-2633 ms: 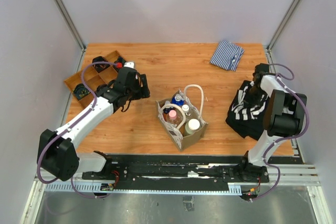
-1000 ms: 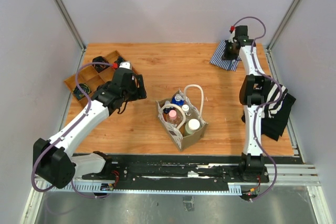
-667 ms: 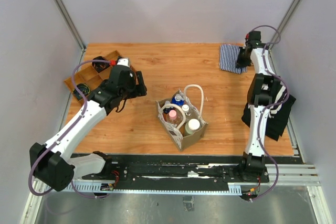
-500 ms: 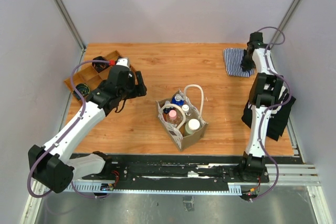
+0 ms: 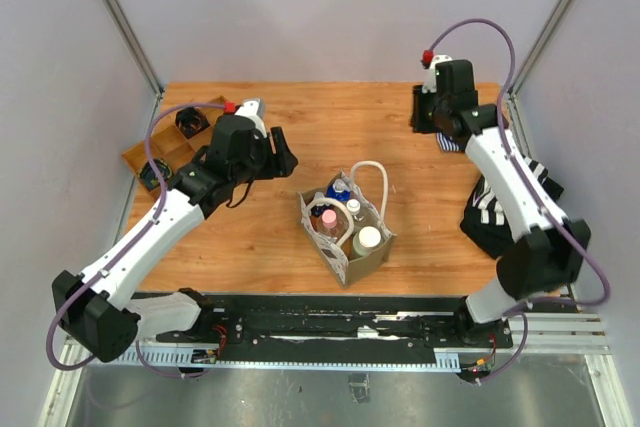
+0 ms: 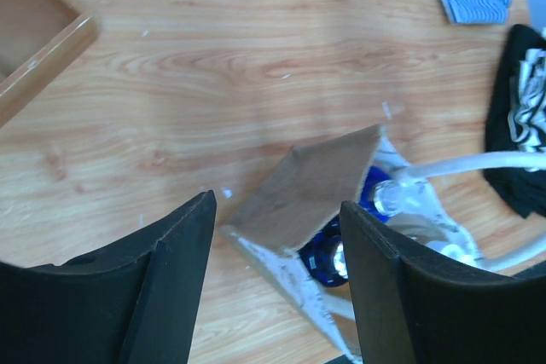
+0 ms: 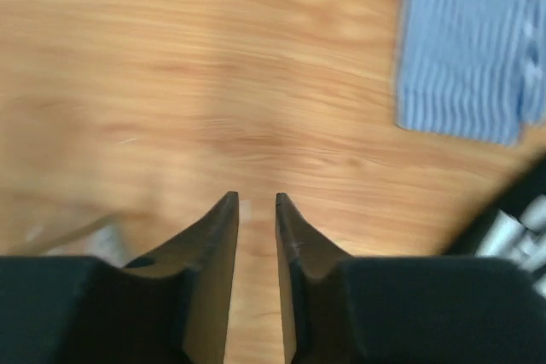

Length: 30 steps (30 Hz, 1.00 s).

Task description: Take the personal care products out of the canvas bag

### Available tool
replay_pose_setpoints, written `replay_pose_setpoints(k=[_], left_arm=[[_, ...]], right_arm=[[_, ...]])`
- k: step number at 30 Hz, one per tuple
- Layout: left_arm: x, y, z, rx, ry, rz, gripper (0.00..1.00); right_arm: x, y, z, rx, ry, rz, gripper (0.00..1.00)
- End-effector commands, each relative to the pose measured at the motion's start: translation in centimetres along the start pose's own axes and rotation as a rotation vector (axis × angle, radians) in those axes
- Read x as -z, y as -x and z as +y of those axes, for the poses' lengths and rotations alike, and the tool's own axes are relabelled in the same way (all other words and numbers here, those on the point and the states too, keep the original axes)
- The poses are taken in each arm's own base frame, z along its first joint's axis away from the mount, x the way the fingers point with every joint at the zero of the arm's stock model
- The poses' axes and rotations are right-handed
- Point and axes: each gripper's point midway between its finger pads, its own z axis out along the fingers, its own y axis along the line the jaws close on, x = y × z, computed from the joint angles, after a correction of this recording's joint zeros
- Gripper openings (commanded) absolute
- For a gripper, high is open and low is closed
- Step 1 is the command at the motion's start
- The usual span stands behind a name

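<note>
Ok, status.
table (image 5: 300, 112): open wood left and behind the bag.
canvas bag (image 5: 335, 259): centre, upright, handle arching over the top.
black-and-white cloth (image 5: 490, 212): right edge.
wooden tray (image 5: 140, 152): far-left.
left gripper (image 6: 277, 210): spread wide, empty, near bag.
right gripper (image 7: 256, 202): slim gap, empty.
products (image 5: 367, 239): inside bag.

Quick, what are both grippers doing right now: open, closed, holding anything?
Left gripper: wide open, holding nothing.
Right gripper: barely open, only a narrow gap, holding nothing.
</note>
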Motion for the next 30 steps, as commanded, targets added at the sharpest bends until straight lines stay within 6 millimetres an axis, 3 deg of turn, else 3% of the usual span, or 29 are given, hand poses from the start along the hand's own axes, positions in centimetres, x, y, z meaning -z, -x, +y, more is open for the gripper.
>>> replay_pose_setpoints(k=[1, 9, 13, 18, 25, 27, 30], left_arm=[[-0.1, 0.5, -3.5, 0.01, -0.097, 0.027, 0.66], [2.4, 0.0, -4.8, 0.131, -0.147, 0.06, 0.72], [3.4, -0.1, -6.2, 0.156, -0.203, 0.07, 0.72], [2.4, -2.2, -7.3, 0.171, -0.248, 0.126, 0.72], [0.4, -6.5, -8.9, 0.169, -0.287, 0.23, 0.72], [0.2, -7.0, -9.3, 0.168, -0.297, 0.241, 0.66], [0.3, -7.1, -10.2, 0.168, -0.336, 0.244, 0.43]], right_arm=[[4.5, -2.4, 8.0, 0.058, 0.313, -0.006, 0.34], [11.3, -6.2, 11.6, 0.077, 0.587, 0.022, 0.38], [13.7, -7.4, 13.8, 0.123, 0.698, 0.027, 0.32], [15.6, -8.0, 14.9, 0.145, 0.733, 0.011, 0.29], [17.2, -8.5, 15.0, 0.166, 0.745, 0.002, 0.43], [17.2, -8.8, 15.1, 0.169, 0.753, 0.007, 0.48], [16.2, -9.4, 15.1, 0.169, 0.738, 0.041, 0.6]])
